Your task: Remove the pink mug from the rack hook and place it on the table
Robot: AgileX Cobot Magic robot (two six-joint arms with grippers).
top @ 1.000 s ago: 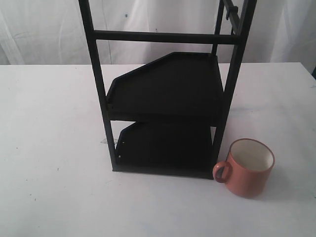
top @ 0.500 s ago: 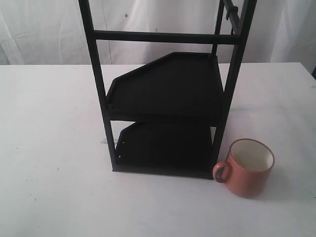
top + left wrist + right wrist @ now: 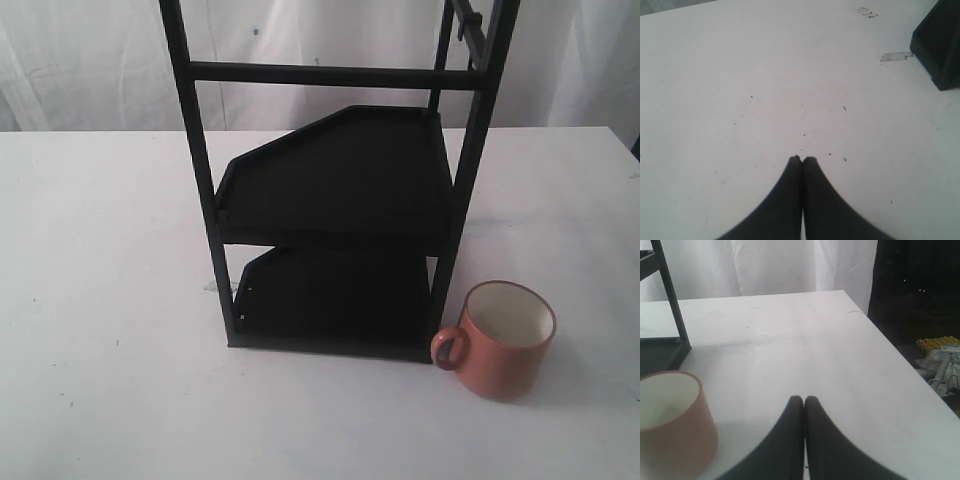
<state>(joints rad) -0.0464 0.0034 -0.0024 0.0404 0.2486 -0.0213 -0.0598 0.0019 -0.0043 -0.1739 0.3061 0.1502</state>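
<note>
Nothing has moved since the earlier exterior frames: mug, rack and bench match them exactly, and no arm shows in that view.

Exterior view: the pink mug (image 3: pixel 497 340) stands upright on the bench (image 3: pixel 110 300), near the front edge and toward the right front corner. It is just beside the right front foot of the rack (image 3: pixel 340 180), with its loop handle turned toward that foot. Whether handle and foot touch, I cannot tell. What looks like the rack hook (image 3: pixel 464 24) sits high on the frame, bare. Judging by this, the task is done.

Left wrist view: the left hand (image 3: pixel 802 159) is pinched closed and empty, fingertips meeting over bare bench. One corner of the rack and a scrap of tape (image 3: pixel 892 57) lie well apart from it.

Right wrist view: the right hand (image 3: pixel 804 399) is likewise closed, holding nothing. It hovers near the mug, which sits between it and the rack leg (image 3: pixel 671 300).

The mug looks like glazed ceramic, so it is probably stiff, fairly heavy, smooth and breakable. If it had to be moved again, the rim wall or the handle would be the place to grip, from above and gently
</note>
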